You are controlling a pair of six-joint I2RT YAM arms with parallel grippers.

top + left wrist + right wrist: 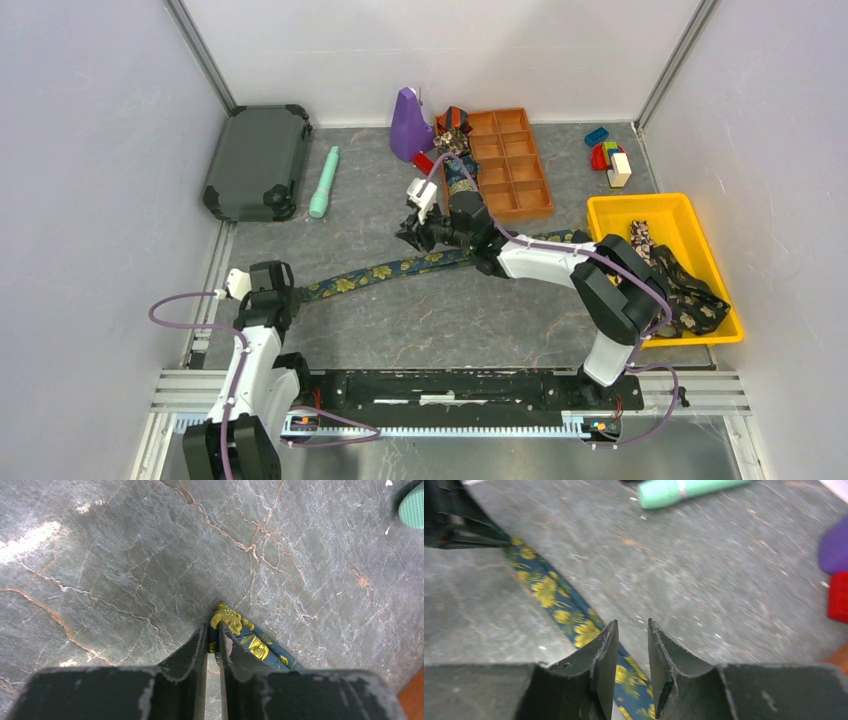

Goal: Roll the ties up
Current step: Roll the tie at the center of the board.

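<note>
A navy tie with gold flowers (400, 268) lies stretched across the table, from lower left to the right. My left gripper (295, 293) is at its left end. In the left wrist view the gripper (212, 627) is shut on the bunched end of the tie (255, 645). My right gripper (408, 236) hovers over the tie's middle. In its wrist view it (632, 625) stands open, with the tie (546, 590) passing underneath. Rolled ties (455, 128) sit at the left end of the orange organiser (520, 170). A black-pink tie (695, 290) lies in the yellow bin (625, 210).
A mint-green stick (324, 182) and a dark grey case (258, 160) lie at the back left. A purple object (408, 125) stands beside the organiser. Coloured toy blocks (608, 155) sit at the back right. Grey walls close in three sides.
</note>
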